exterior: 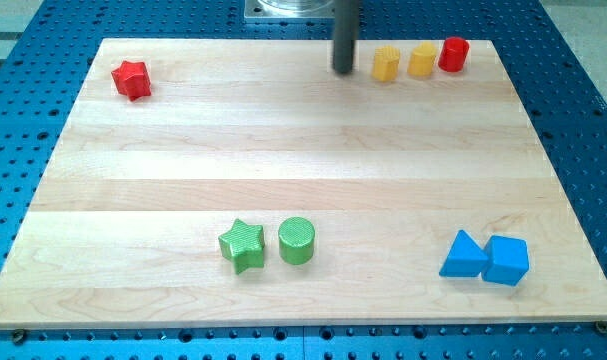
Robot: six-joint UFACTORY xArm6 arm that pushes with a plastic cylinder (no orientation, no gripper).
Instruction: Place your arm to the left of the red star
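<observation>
Nearest the camera, along the view's bottom, a green star [242,245] sits just beside a green cylinder [296,240], the star on the view's left. Toward the view's bottom right, a blue triangular block [463,256] touches a blue cube [507,260]. All rest on a pale wooden surface [303,150] laid over a blue perforated bench.

At the view's top, right of centre, my tip [343,70] stands on the wood at the end of a straight dark rod. This arm carries no hand, so nothing opens, closes or holds anything; the rod can only push. Just to the tip's right, near but not touching, stand 2 yellow blocks: a yellow block [386,63] and a second yellow block [421,60], their exact shapes hard to make out. A red cylinder [453,54] follows at the row's right end.

A red star [131,79], the task's target, lies in the view's top left corner, well apart from the tip, with bare wood between them.

Judging the risk: only a narrow strip of surface lies left of the star before the edge. A straight slide leftward along the top would likely strike the star and shove it off its spot. Passing around it seems safer, yet overshooting could carry the tip past the board's left edge.
</observation>
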